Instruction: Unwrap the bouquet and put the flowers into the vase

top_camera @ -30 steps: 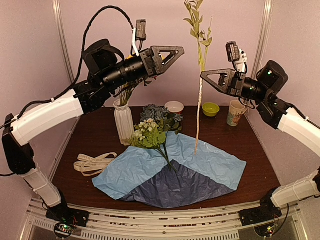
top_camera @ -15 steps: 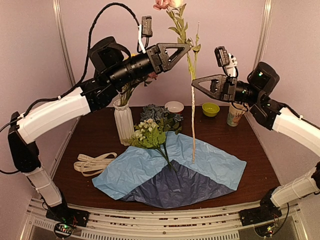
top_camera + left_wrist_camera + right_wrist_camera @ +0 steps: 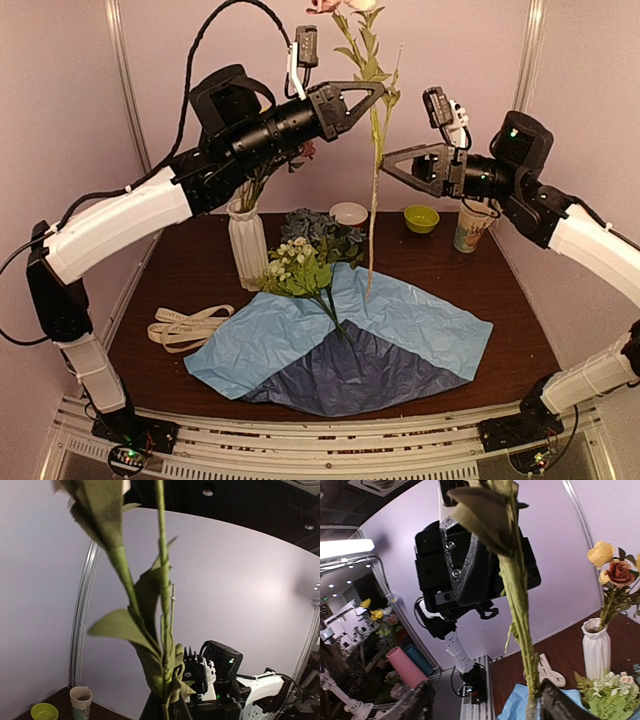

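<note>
A long-stemmed flower (image 3: pixel 372 180) hangs upright above the table, its pink bloom cut off by the top edge. My left gripper (image 3: pixel 378 94) is shut on its leafy upper stem (image 3: pixel 165 645). Just below, my right gripper (image 3: pixel 386 160) stands open, and the stem (image 3: pixel 522 630) passes between its jaws close to one finger (image 3: pixel 561 703). The white ribbed vase (image 3: pixel 248 247) stands at the left and holds yellow and rust-red roses (image 3: pixel 612 565). The bouquet's blue paper (image 3: pixel 400 330) lies spread flat, with the rest of the flowers (image 3: pixel 305 258) on its far edge.
The cream ribbon (image 3: pixel 186 326) lies loose on the dark table, left of the paper. A white bowl (image 3: pixel 348 213), a green bowl (image 3: pixel 421 218) and a patterned mug (image 3: pixel 471 226) stand along the back right. The tent's walls close in behind.
My left gripper has closed on the upper stem and my right gripper has opened off it. The flower and my right gripper have shifted left.
</note>
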Tool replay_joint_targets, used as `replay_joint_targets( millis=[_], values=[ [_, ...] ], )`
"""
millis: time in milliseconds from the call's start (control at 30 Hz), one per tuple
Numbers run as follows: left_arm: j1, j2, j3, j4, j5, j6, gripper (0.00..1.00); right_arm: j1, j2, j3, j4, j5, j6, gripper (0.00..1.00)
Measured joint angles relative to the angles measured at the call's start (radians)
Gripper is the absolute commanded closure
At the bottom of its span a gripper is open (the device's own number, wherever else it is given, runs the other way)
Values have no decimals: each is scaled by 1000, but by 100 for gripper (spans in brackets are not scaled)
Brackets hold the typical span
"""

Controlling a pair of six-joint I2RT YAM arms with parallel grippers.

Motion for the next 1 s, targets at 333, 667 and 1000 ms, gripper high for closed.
replay_joint_targets(
  millis=[333,667,1000],
  values=[
    [4,10,147,-63,-154,187,100,4,-8,184,-460,454,-330,0],
    [10,33,284,-162,-263,339,100,4,-150,89,-591,739,-411,0],
    [190,70,476,-247,-401,458,100,4,-273,-67,-559,843,-399,0]
  ],
)
